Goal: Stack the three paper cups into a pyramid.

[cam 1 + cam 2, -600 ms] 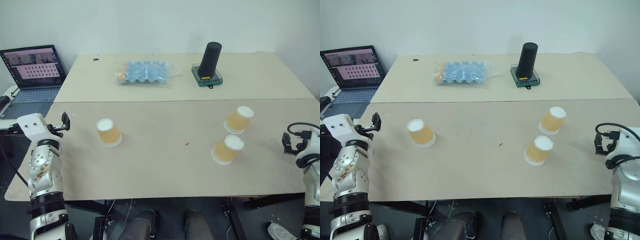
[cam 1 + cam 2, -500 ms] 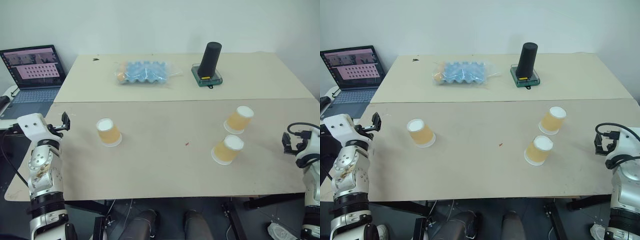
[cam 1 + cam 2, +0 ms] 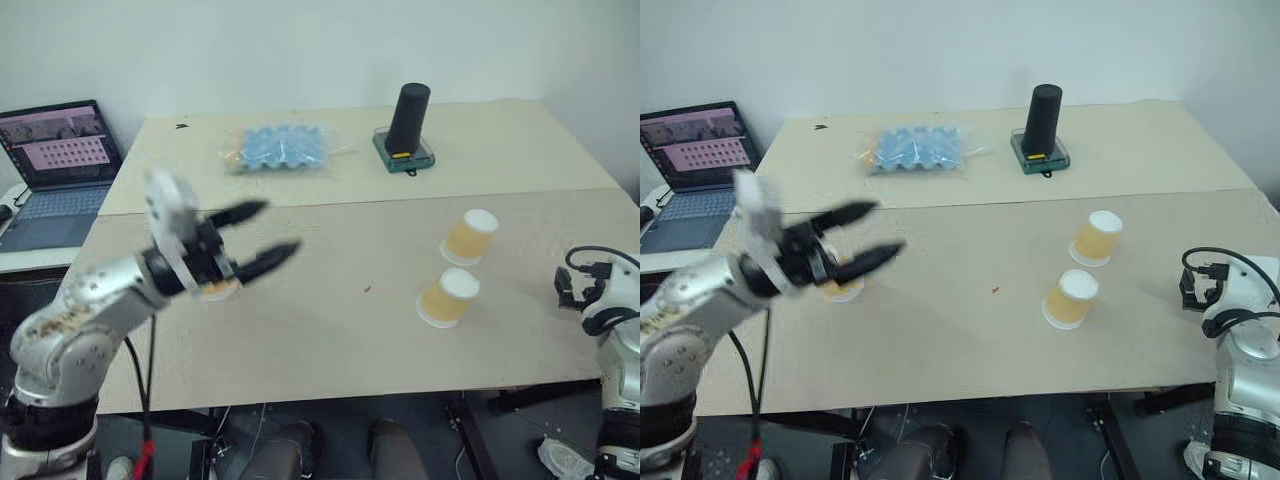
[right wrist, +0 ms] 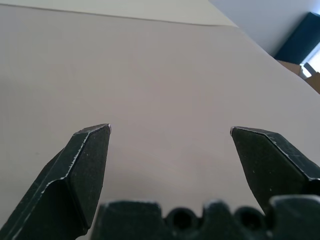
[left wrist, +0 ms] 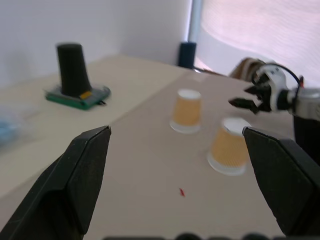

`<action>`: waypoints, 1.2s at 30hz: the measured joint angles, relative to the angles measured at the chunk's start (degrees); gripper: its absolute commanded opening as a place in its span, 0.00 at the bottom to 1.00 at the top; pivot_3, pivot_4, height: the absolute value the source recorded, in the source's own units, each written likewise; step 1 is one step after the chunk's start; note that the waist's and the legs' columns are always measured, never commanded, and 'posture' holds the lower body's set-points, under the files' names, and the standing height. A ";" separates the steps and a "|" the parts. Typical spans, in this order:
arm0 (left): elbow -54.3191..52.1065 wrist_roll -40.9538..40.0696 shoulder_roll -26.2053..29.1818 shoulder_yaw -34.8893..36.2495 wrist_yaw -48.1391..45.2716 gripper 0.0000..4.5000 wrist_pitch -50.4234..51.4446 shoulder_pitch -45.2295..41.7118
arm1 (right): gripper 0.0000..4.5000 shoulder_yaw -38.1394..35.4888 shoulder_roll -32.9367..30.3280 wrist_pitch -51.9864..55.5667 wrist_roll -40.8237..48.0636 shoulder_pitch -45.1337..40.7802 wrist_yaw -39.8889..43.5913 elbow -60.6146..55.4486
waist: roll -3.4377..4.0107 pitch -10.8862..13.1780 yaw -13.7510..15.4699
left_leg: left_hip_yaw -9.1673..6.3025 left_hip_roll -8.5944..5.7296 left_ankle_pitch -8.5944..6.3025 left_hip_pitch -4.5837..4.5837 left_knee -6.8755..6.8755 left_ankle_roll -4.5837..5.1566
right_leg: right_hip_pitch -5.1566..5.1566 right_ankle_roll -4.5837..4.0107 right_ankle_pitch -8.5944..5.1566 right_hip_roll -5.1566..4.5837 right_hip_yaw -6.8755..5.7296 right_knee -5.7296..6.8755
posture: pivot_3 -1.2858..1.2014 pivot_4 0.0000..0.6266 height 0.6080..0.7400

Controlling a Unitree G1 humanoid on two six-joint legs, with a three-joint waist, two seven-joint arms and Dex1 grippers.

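Note:
Two orange-tan paper cups stand upside down at the right of the near table, one farther [image 3: 468,235] and one nearer [image 3: 448,298]. The third cup [image 3: 217,290] stands at the left, mostly hidden behind my left gripper [image 3: 281,227]. That gripper hangs open above the table, pointing toward the right pair, with nothing between its fingers [image 5: 85,172]. The left wrist view looks across at both right cups [image 5: 186,111] [image 5: 229,146]. My right gripper [image 3: 572,288] is open at the table's right edge, apart from the cups, over bare tabletop [image 4: 165,75].
On the far table stand a tall black cylinder [image 3: 407,118] on a green base and a blue egg tray [image 3: 280,148] in clear plastic. An open laptop [image 3: 55,160] sits off the table's left side. A seam [image 3: 400,198] divides the two tables.
My left arm has swung up from the table's left edge and out over the table, its open gripper now in front of the left cup. The camera has shifted. The right arm has kept still.

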 measured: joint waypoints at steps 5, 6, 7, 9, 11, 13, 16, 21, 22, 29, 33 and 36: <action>0.37 2.20 0.34 -1.19 -3.37 1.00 -0.41 -0.10 | 0.99 -1.97 -4.78 0.77 3.24 4.99 8.28 -2.39 | 0.08 0.03 0.50 | 0.08 0.29 0.06 0.03 -0.03 -0.13 | 0.07 -0.13 0.06 0.29 0.00 -0.19 | 0.52 0.24 0.91; 0.40 2.37 0.35 -1.23 -3.94 1.00 -0.45 -0.25 | 0.99 -3.11 -6.19 2.24 5.74 7.16 12.17 -4.91 | 0.08 0.03 0.60 | 0.10 0.29 0.05 0.00 -0.04 -0.11 | 0.06 -0.13 0.06 0.29 0.01 -0.23 | 0.52 0.24 0.91; 0.44 2.77 0.39 -1.31 -4.48 1.00 -0.51 -0.38 | 0.99 -4.24 -7.85 4.17 8.91 10.09 16.97 -8.33 | 0.08 0.03 0.70 | 0.10 0.32 0.03 -0.01 -0.04 -0.07 | 0.05 -0.13 0.06 0.31 0.02 -0.24 | 0.52 0.24 0.91; 0.61 3.36 0.43 -1.44 -5.39 1.00 -0.63 -0.52 | 0.99 -6.56 -10.35 8.23 15.18 15.02 25.29 -14.96 | 0.04 0.04 0.84 | 0.15 0.41 -0.02 -0.02 -0.04 -0.03 | 0.06 -0.14 0.07 0.39 0.03 -0.33 | 0.52 0.24 0.91; 0.58 3.64 0.56 -1.60 -6.33 1.00 -0.69 -0.35 | 0.99 -9.92 -12.51 12.65 21.83 20.33 33.08 -20.64 | 0.05 0.06 0.93 | 0.18 0.44 -0.05 -0.03 -0.06 -0.02 | 0.04 -0.14 0.07 0.40 0.08 -0.36 | 0.52 0.24 0.91; 0.62 4.00 0.51 -1.81 -7.05 1.00 -0.68 -0.29 | 0.99 -13.49 -13.37 15.93 27.54 24.68 39.78 -25.63 | -0.04 0.10 0.97 | 0.25 0.53 -0.14 -0.06 -0.06 -0.11 | 0.05 -0.13 0.07 0.44 0.11 -0.41 | 0.52 0.24 0.91; 0.66 4.30 0.37 -2.13 -7.38 1.00 -0.69 -0.21 | 0.99 -14.49 -14.25 18.94 32.92 26.86 45.59 -31.11 | -0.18 0.16 0.80 | 0.46 0.63 -0.16 0.00 -0.06 -0.13 | 0.07 0.16 -0.09 0.44 0.17 -0.45 | 0.52 0.24 0.91; 0.75 4.11 -0.14 -2.49 -7.17 1.00 -0.37 -0.96 | 0.99 -6.55 -14.67 19.49 31.60 24.03 46.10 -34.64 | -0.37 0.23 0.94 | 0.76 0.61 -0.20 -0.01 -0.06 -0.07 | 0.02 0.18 -0.07 0.29 0.26 -0.46 | 0.52 0.24 0.91; 0.74 4.06 -0.19 -2.49 -7.07 1.00 -0.16 -1.18 | 0.99 -5.07 -14.67 19.35 30.99 23.41 45.82 -34.74 | -0.37 0.24 1.01 | 0.77 0.60 -0.20 -0.02 -0.05 -0.06 | 0.01 0.14 -0.04 0.27 0.25 -0.47 | 0.52 0.24 0.91; 0.66 3.37 -0.17 -2.24 -6.01 1.00 0.82 -2.19 | 0.99 3.80 -14.60 16.66 24.62 18.31 44.37 -34.10 | -0.46 0.30 1.42 | 0.82 0.58 -0.27 -0.11 -0.05 0.05 | -0.09 -0.21 0.18 0.25 0.24 -0.52 | 0.52 0.24 0.91; 0.17 1.74 -0.15 -1.51 -4.77 1.00 2.14 -2.46 | 0.99 5.65 -14.49 15.68 22.57 15.86 43.61 -33.56 | -0.55 0.35 1.57 | 0.83 0.59 -0.28 -0.08 -0.05 0.05 | -0.06 -0.20 0.20 0.26 0.25 -0.52 | 0.52 0.24 0.91; -0.01 0.95 -0.15 -1.12 -3.45 1.00 2.94 -2.91 | 0.99 7.45 -14.11 15.40 21.36 13.48 42.48 -33.53 | -0.61 0.39 1.44 | 0.83 0.61 -0.26 -0.06 -0.05 0.03 | -0.05 -0.20 0.21 0.29 0.26 -0.50 | 0.52 0.24 0.91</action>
